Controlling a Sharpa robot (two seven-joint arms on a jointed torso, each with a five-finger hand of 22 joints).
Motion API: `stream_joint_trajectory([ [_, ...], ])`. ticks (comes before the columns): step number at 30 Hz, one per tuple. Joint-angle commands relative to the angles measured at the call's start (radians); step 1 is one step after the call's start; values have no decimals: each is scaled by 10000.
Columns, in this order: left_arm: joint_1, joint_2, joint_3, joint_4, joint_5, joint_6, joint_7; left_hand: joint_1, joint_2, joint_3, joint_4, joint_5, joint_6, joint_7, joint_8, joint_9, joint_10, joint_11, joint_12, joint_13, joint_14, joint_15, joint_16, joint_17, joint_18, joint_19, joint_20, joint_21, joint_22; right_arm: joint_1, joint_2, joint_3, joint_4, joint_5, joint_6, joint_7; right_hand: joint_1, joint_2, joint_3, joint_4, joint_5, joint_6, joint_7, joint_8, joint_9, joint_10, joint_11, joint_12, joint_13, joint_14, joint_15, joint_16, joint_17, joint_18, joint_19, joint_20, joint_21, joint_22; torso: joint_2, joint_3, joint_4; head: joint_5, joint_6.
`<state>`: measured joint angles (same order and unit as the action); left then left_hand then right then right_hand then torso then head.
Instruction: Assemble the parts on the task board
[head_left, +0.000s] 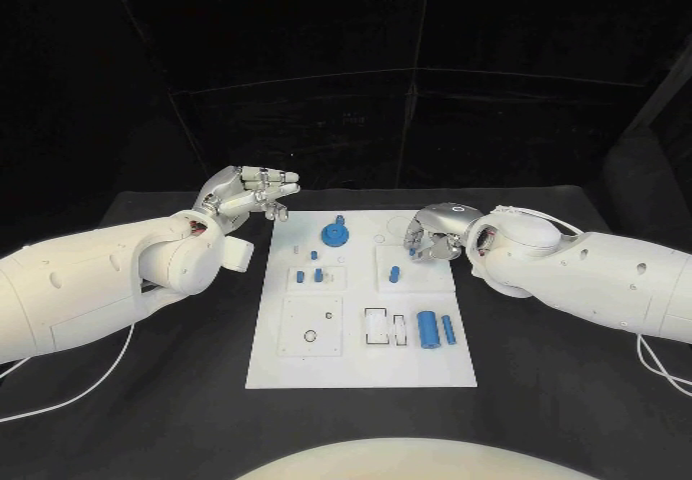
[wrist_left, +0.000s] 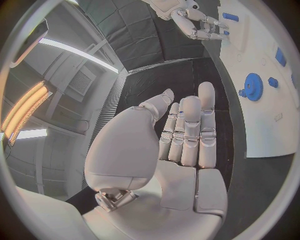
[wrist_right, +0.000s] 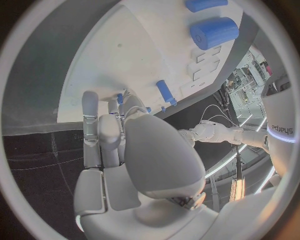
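Nearest to me, along the near edge of the flat white plastic task board (head_left: 361, 370), nothing is seated yet; just above that edge, toward the near right corner, a thick blue plastic cylinder (head_left: 428, 325) and a slimmer blue peg (head_left: 449, 330) lie loose beside two small rectangular frames, so I judge the assembly barely begun. Going from the board's left side: two short blue pegs (head_left: 309, 275) sit close together in the middle left, with another small blue piece (head_left: 313, 254) just beyond them; the blue toothed gear (head_left: 336, 235) stands near the far edge, apparently on its post; a further blue peg (head_left: 394, 273) lies right of centre. By my count that makes one gear, one thick cylinder and about five small pegs, though the smallest bits are hard to tell apart. My left hand (head_left: 253, 193) hovers off the board's far left corner, fingers loosely curled and grasping nothing. My right hand (head_left: 433, 232) bends down over the board's right side near the far edge; I cannot tell whether its fingertips have caught a small blue piece.
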<state>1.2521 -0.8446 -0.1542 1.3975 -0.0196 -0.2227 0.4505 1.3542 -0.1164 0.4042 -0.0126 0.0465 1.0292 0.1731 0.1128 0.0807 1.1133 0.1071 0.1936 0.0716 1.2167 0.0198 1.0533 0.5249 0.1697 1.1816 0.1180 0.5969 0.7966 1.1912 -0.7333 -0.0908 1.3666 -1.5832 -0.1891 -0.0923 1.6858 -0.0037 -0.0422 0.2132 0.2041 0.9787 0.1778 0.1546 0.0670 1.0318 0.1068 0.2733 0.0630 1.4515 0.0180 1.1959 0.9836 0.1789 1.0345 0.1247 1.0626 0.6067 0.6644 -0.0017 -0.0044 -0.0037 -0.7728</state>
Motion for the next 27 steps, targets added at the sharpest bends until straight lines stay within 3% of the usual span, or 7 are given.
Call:
stream_joint_trajectory([
  [1,11,9,7,-12,136,173,76,41,134,-43,-7,32,16,65,17,-13,-4,-3,52,16,-85,18,-44,-48,129,-81,29,-50,-23,8,11,4,43,-173,315,0,139,-3,165,-31,12,177,-55,-52,18,217,-45,-47,-7,139,-27,225,301,-94,274,-45,299,453,-8,-3,-11,-6,-10],
  [5,11,14,7,-24,136,137,71,54,161,-42,-8,32,19,66,21,-14,-9,-2,61,17,-99,18,-54,-62,129,-84,31,-67,-36,-2,28,4,55,-224,367,-49,304,50,529,-118,-12,383,-109,-104,11,467,-115,-127,-7,254,-90,470,627,-201,644,-112,733,1098,-8,1,0,-17,-19],
  [12,11,15,7,-21,136,168,74,116,173,-45,-50,31,18,63,27,-19,-24,-6,82,18,-118,14,-68,-90,133,-84,28,-98,-60,-12,89,4,26,-326,603,-234,299,-17,1175,-183,-120,600,-140,-256,-4,710,-141,-332,-3,267,-122,544,724,-260,772,-152,1048,1492,-4,-5,-2,7,-53],
  [22,11,-8,7,-19,136,189,48,150,162,-54,-81,31,10,67,26,-24,-38,-4,91,17,-131,12,-80,-117,134,-81,26,-112,-73,-39,207,4,-32,-714,576,-662,-126,-436,2480,-336,-278,774,-117,-586,-2,876,-133,-707,5,266,-98,616,829,-280,718,-130,1301,1739,-6,-9,-1,-57,-103],
  [27,12,-21,7,-17,136,182,-7,166,158,-60,-95,32,-5,75,21,-30,-57,2,91,15,-102,13,-37,-35,134,-76,26,-119,-80,-60,252,4,-14,-849,523,-811,-439,-622,3193,-492,-379,904,-112,-681,8,983,-154,-807,11,307,-107,741,997,-311,820,-129,1494,2006,-12,-10,2,-9,-89],
])
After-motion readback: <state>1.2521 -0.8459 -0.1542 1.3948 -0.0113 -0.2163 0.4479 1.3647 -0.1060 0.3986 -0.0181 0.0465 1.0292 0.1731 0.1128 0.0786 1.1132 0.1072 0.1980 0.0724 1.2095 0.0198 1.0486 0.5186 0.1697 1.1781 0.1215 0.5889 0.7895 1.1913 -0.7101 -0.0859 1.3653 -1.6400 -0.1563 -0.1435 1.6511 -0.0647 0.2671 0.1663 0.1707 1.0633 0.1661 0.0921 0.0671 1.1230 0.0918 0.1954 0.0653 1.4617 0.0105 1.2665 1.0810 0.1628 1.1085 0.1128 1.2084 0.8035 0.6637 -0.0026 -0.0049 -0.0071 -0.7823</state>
